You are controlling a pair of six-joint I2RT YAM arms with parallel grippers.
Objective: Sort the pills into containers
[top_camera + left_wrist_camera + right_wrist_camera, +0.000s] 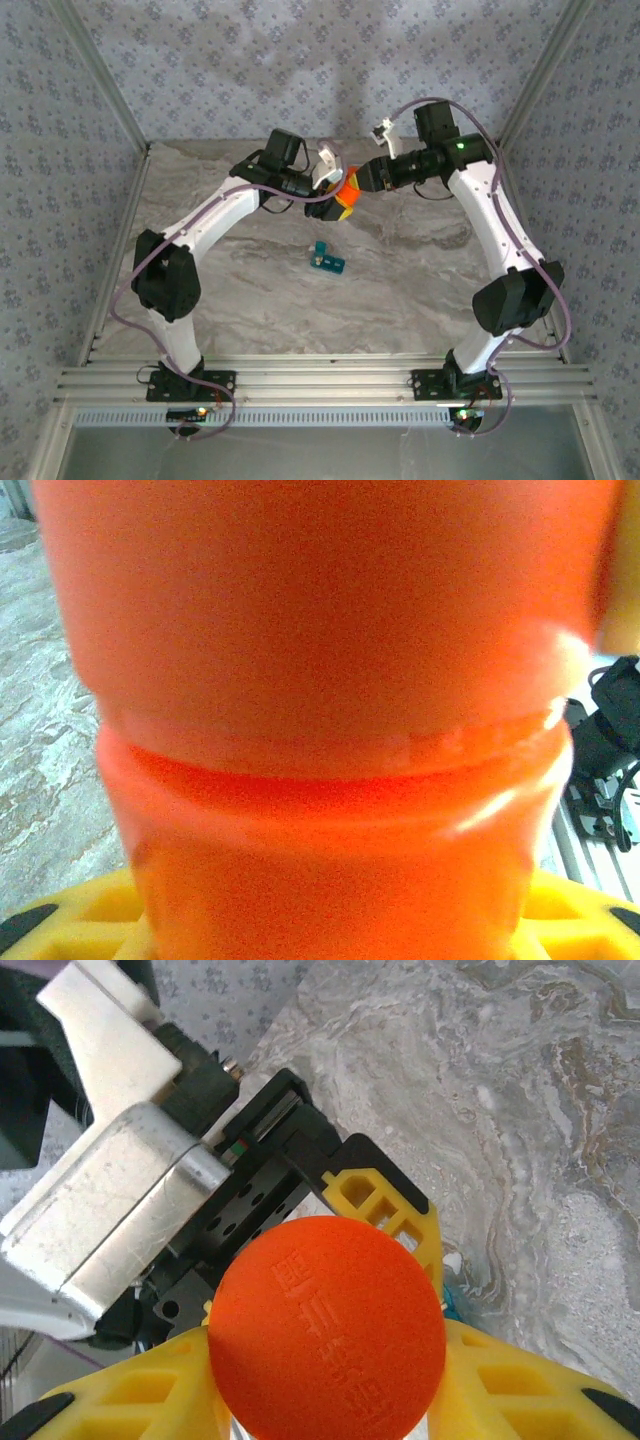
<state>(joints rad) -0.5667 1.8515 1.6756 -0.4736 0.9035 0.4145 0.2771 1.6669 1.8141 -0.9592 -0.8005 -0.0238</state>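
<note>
A robot test cell: marble-patterned table [400, 300], wallpapered walls [300, 70], aluminium rail frame [320, 385].

1. Surface [420, 300]: flat slab with a grey-white marble pattern and darker veins running diagonally.
2. Lying on it: one small teal pill box [327, 261], roughly mid-surface, well apart from every edge.
3. The box sits flat, long side roughly left-right and slightly skewed. Its left end sticks up, which looks like a raised lid. Too small to tell what's inside.
4. Near edge: aluminium rails [320, 385] run the full width, just beside the marble.
5. Both wrist cameras catch patches of the same veined surface, close up.
</note>
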